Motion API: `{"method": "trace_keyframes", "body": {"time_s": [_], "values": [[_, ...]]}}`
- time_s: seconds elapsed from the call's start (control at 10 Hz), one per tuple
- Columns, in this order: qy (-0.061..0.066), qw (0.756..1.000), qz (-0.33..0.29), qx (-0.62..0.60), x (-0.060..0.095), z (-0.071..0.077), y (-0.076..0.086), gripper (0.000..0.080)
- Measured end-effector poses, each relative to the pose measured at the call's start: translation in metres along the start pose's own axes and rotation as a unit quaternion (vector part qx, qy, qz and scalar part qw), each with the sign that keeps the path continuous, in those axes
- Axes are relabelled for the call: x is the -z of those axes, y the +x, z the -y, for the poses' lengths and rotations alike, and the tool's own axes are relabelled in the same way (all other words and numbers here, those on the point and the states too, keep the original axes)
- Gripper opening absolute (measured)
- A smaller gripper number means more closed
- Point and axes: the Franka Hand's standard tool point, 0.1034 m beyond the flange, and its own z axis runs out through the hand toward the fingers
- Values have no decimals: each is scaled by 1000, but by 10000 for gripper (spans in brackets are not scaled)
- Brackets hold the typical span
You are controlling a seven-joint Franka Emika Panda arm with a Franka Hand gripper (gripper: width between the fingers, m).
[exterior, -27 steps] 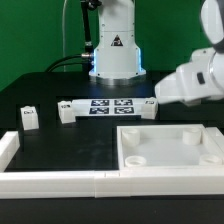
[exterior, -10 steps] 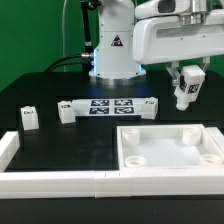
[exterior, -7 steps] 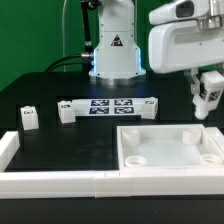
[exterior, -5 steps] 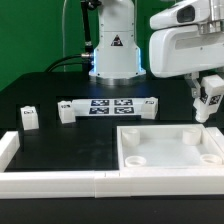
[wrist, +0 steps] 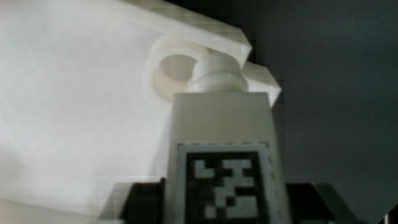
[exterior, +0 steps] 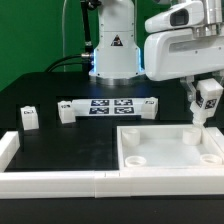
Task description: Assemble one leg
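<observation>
My gripper (exterior: 204,100) is shut on a white leg (exterior: 206,104) with a black-and-white marker on its face. It holds the leg above the far corner, at the exterior view's right, of the large white square panel (exterior: 165,160). In the wrist view the leg (wrist: 224,140) fills the middle, its tip pointing toward a round corner socket (wrist: 176,68) of the panel (wrist: 71,110). The dark fingers (wrist: 150,200) press on both sides of the leg. Three more legs lie on the table, one (exterior: 29,118) at the exterior view's left and one (exterior: 67,111) at each end of the marker board.
The marker board (exterior: 112,106) lies in the middle of the black table. A long white rail (exterior: 50,182) runs along the front edge. The robot base (exterior: 115,55) stands behind, and the arm's white body (exterior: 185,45) hangs over the exterior view's right.
The arm has swung toward the exterior view's right with the leg and moved it over the panel's far corner. In the last half second it has shifted slightly lower.
</observation>
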Motion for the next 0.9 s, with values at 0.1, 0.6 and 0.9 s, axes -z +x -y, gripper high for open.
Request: {"method": "trace_keyframes", "body": {"time_s": [0.1,0.6,0.9], "values": [[3,1000,12,2,3,-1,14,290],[-1,999,-28,15,0,-8,29,290],[-6,998,-33,46,8,-31,43,291]]}}
